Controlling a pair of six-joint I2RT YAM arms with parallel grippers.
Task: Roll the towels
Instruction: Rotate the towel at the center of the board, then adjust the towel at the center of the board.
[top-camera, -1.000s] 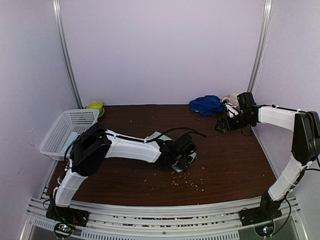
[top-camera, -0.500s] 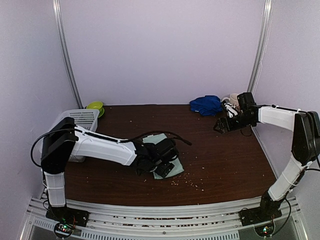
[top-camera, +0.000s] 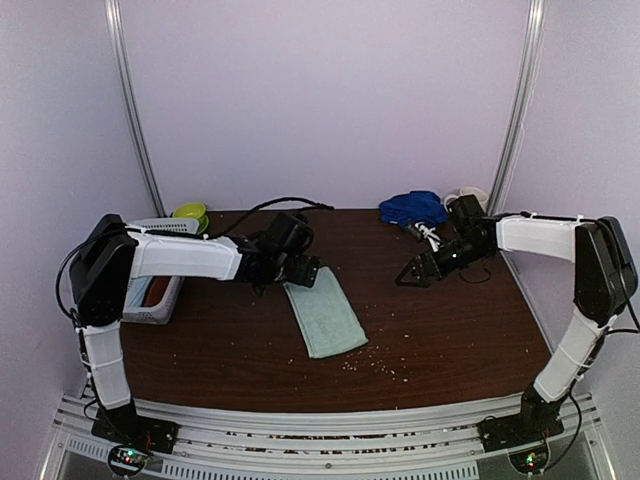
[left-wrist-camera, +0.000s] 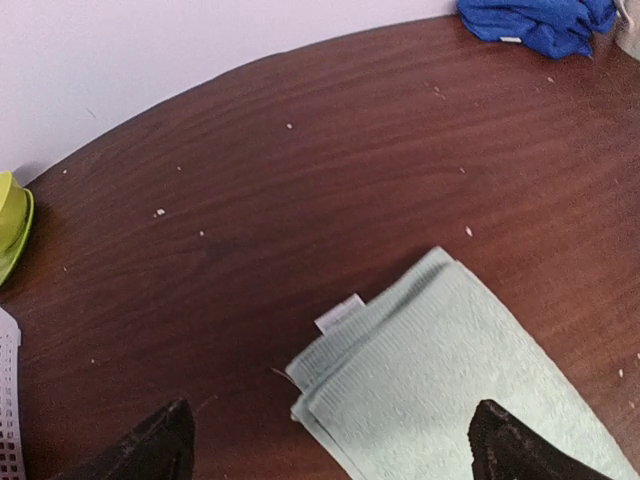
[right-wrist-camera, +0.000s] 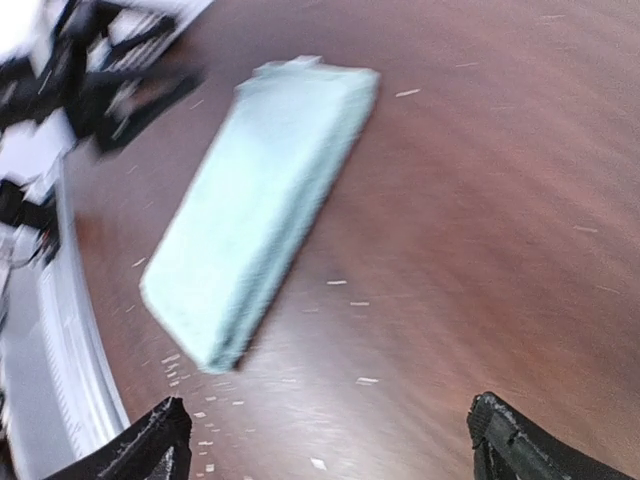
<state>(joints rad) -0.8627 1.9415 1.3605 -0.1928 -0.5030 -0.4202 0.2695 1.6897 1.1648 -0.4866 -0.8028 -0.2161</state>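
Likely calls for wide-open left hand (top-camera: 302, 273) and right hand (top-camera: 412, 277) to pinch one short edge of soft, light mint-green towel (top-camera: 322, 315).

a dark brown wooden table (top-camera: 450, 320) fills the floor of a booth with pale lilac walls (top-camera: 320, 100). two slim metal poles (top-camera: 133, 120) stand upright at the back corners. a white plastic basket (top-camera: 165, 226) with a mesh of holes sits at the table's left edge, partly hidden. just behind it, near the back wall, rests a lime-green bowl (top-camera: 190, 211). at the back right corner only the top of a white mug (top-camera: 470, 192) shows. pale crumbs (top-camera: 375, 367) lie scattered over the wood, thickest toward the near edge, where a grooved metal rail (top-camera: 330, 420) runs across.
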